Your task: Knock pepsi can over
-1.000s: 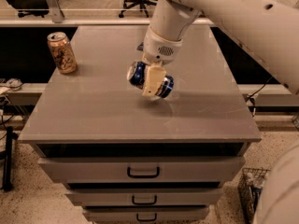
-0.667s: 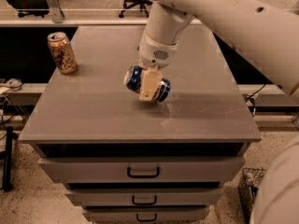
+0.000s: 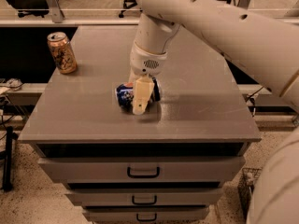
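Dark blue aluminium pepsi can (image 3: pixel 123 95) lying on its side mid-way across the grey cabinet top (image 3: pixel 201 101), released from the cream two-finger gripper (image 3: pixel 142 101) fingers. To finish well, keep them fully parted and rise straight up so the can does not roll.

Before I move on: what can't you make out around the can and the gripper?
Camera view only.
The pepsi can: its middle and right end are hidden behind the gripper, which is at mid-table.
The tan can: label too blurred to read.
The lowest drawer: cut off by the bottom edge.
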You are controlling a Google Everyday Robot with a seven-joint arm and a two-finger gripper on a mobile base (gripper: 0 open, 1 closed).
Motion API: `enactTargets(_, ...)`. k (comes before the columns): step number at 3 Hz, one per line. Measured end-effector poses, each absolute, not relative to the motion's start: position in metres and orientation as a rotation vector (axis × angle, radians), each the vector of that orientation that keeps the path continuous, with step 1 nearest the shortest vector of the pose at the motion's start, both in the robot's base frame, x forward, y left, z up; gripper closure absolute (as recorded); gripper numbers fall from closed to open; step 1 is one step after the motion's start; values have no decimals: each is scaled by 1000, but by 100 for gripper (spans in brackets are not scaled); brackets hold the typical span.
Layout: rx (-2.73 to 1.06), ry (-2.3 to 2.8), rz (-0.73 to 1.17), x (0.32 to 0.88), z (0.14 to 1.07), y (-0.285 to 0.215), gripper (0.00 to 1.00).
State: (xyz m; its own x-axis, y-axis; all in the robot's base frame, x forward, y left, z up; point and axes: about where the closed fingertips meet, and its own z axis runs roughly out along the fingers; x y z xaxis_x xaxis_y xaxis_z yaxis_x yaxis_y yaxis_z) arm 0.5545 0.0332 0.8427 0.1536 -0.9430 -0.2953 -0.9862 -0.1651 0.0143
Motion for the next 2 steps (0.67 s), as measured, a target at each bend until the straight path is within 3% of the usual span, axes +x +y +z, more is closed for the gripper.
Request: enactTargets(2,-2158,1859,375,552,865,34,0)
